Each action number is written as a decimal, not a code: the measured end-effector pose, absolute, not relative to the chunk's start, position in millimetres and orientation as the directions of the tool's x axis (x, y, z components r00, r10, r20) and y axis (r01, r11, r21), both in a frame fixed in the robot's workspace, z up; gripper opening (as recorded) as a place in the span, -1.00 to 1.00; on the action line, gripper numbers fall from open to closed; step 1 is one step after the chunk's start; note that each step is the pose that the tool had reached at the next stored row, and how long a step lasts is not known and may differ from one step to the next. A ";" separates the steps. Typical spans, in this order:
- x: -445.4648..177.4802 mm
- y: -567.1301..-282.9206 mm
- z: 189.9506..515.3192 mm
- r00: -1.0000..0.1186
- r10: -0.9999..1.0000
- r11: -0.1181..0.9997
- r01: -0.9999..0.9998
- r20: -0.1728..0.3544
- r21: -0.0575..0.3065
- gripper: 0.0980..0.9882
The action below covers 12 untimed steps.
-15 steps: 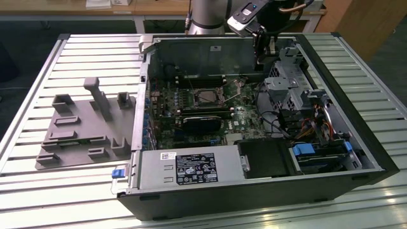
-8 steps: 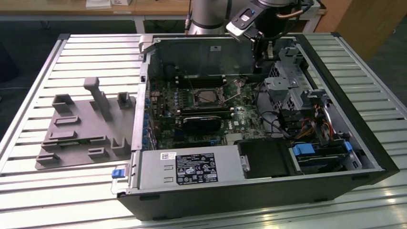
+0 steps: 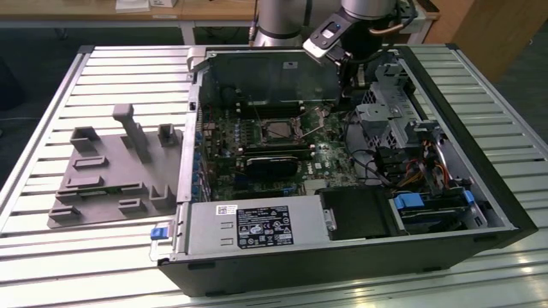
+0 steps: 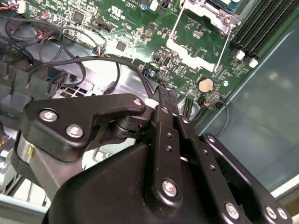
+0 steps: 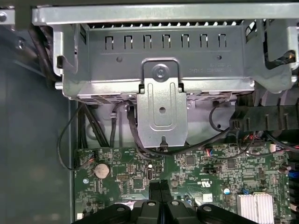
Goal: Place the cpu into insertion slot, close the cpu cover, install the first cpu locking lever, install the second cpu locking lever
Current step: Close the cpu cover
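Housing: the open computer case (image 3: pixel 342 256) lies on the slatted table (image 3: pixel 51 256), across the middle of the exterior view.
Done: the cpu (image 3: pixel 276 131) seems already seated in its socket (image 3: pixel 259 123), just above that view's centre.
Left: the cpu cover (image 4: pixel 198 58), upper right of the second wrist view, looks swung open, green board showing through its window. The wire locking levers (image 4: pixel 224 46) beside it appear unlatched.
Arm (image 3: pixel 360 25): it reaches down into the case from the exterior view's top, right of the socket.
End effector (image 5: pixel 159 187): its fingers are pressed narrow together with nothing seen between them. It hovers over the motherboard (image 5: pixel 196 172), apart from the cover.
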<state>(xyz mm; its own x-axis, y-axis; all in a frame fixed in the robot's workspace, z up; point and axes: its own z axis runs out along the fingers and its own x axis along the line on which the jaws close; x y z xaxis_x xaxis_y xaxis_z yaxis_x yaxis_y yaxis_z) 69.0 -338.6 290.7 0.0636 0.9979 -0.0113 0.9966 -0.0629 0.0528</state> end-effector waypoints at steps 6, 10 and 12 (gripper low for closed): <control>69.0 -338.6 279.8 0.063 0.998 -0.063 0.997 -0.011 0.051 -0.99; 69.0 -338.7 272.5 0.063 0.998 -0.063 0.997 -0.011 0.050 -0.99; 69.0 -338.7 268.8 0.063 0.998 -0.063 0.997 -0.012 0.049 -0.99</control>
<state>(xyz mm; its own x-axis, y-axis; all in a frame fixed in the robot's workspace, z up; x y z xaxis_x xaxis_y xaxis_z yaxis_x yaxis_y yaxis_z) 69.0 -338.7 268.8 0.0635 0.9979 -0.0116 0.9968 -0.0628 0.0492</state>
